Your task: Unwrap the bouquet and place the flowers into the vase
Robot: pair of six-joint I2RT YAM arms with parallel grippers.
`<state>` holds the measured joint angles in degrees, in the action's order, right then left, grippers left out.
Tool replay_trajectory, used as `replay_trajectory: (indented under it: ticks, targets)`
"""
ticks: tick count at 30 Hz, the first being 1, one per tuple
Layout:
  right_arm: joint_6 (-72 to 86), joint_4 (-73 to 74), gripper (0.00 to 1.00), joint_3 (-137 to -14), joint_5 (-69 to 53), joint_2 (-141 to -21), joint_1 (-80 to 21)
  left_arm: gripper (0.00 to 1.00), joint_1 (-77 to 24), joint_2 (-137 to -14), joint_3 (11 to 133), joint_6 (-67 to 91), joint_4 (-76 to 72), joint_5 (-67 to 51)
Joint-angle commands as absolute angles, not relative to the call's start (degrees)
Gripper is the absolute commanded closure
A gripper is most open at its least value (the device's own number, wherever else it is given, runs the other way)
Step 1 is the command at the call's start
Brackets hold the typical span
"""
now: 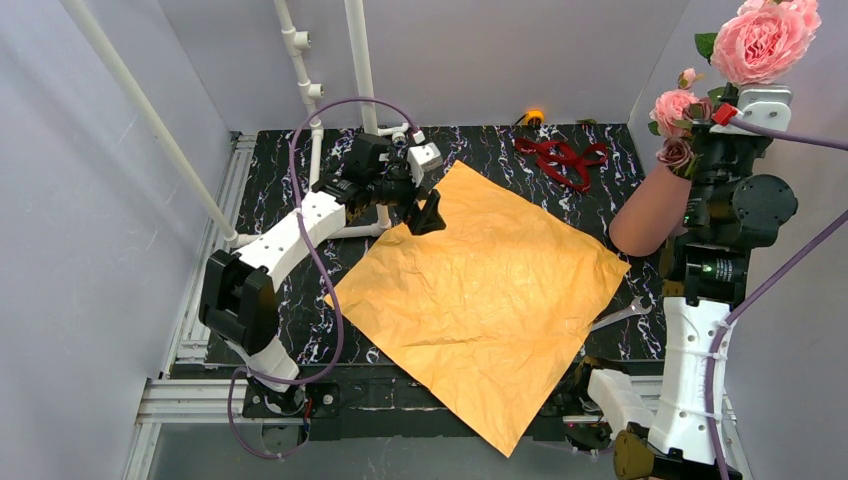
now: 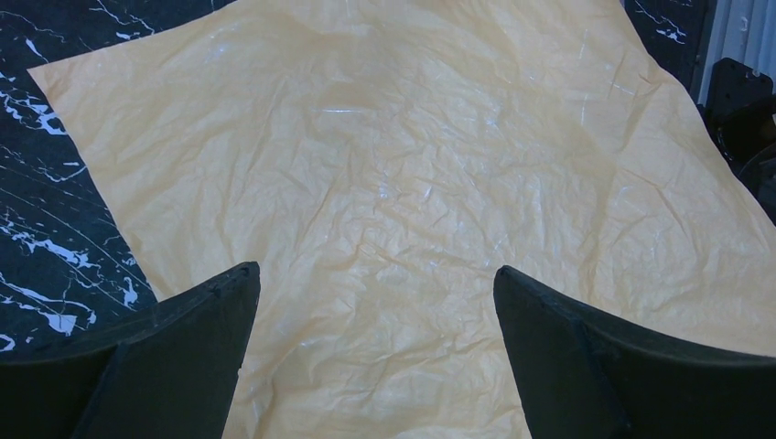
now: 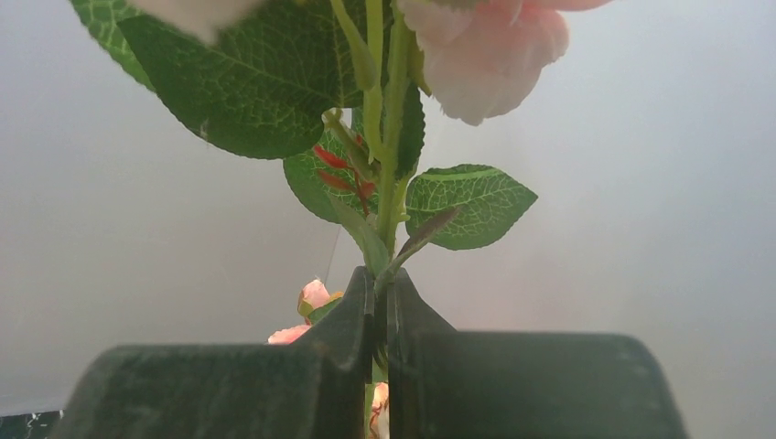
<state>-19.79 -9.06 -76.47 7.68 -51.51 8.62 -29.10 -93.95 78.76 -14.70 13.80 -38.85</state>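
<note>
The crinkled, glossy orange wrapping paper (image 1: 480, 300) lies flat, diamond-shaped, on the black marbled table (image 1: 490, 145). At its 11 o'clock corner the left gripper (image 2: 375, 283) hovers with its black fingers wide apart. The right gripper (image 3: 380, 297) is clamped on the thin green stem of the soft pink roses (image 1: 760, 40), which are raised at 2 o'clock. The smooth salmon-pink cylinder vase (image 1: 650, 215) stands upright at 3 o'clock. A looped dark red ribbon (image 1: 562, 160) lies at 1 o'clock.

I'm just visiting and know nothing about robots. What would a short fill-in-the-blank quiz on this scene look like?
1. The right gripper is shut on the green ____ of the flowers.
2. The left gripper, above the orange paper, is ____, not shut.
3. The ribbon beyond the paper is dark ____.
Missing words: stem; open; red.
</note>
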Motion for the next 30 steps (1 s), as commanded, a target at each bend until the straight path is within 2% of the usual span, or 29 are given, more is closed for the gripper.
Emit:
replay_trajectory:
  ticks: [1, 14, 30]
  targets:
    - [-21.1, -16.1, 0.99, -73.5, 7.6, -50.2, 8.9, 0.00, -29.2, -95.8, 82.9, -15.3, 15.4, -39.6]
    - [-20.9, -28.3, 0.99, -65.3, 10.3, -49.9, 8.9, 0.00, -29.2, -96.8, 84.6, -16.5, 17.2, -39.9]
    - [-16.6, -30.8, 0.99, -55.5, 17.5, -48.2, 9.0, 0.00, -29.2, -98.8, 88.0, -18.5, 20.8, -40.4]
